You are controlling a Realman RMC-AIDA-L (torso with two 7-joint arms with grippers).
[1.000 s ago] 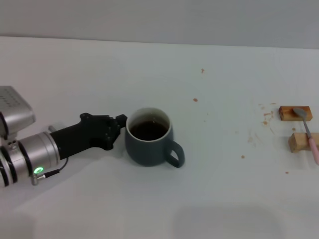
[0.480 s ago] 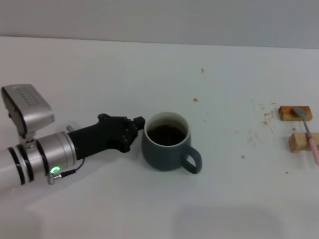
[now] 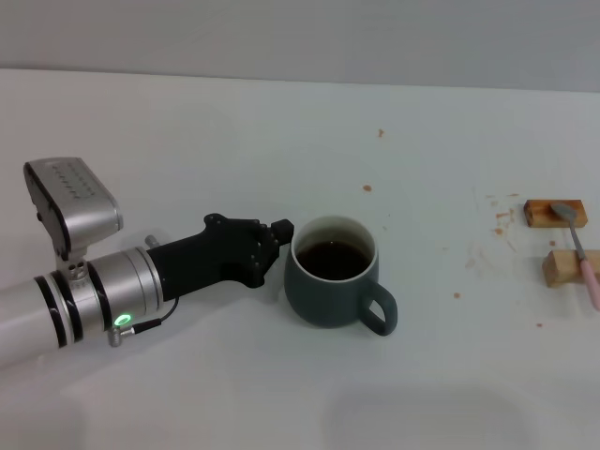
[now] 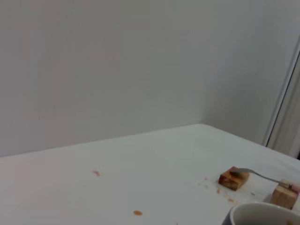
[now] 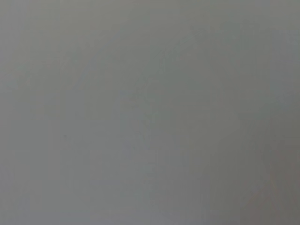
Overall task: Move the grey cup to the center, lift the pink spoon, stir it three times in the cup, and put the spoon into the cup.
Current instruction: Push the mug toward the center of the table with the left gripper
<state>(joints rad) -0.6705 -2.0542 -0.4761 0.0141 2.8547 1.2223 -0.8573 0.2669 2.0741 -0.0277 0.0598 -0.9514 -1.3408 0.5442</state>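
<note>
The grey cup [image 3: 330,292] stands on the white table near the middle, holding dark brown liquid, its handle toward the front right. My left gripper [image 3: 284,248] is black and lies low on the table, touching the cup's left side. The cup's rim also shows at the edge of the left wrist view [image 4: 262,213]. The pink spoon [image 3: 583,255] lies at the far right across two tan wooden blocks, its metal bowl on the far block; it also shows in the left wrist view [image 4: 261,176]. My right gripper is out of view.
The far wooden block [image 3: 548,213] and the near wooden block [image 3: 561,270] sit at the table's right edge. Small brown crumbs and stains [image 3: 367,187] dot the table between the cup and the blocks. A grey wall runs behind the table.
My left arm has slid to the right along the table, and the cup has moved right with it, from left of centre toward the middle. The spoon and blocks have not moved.
</note>
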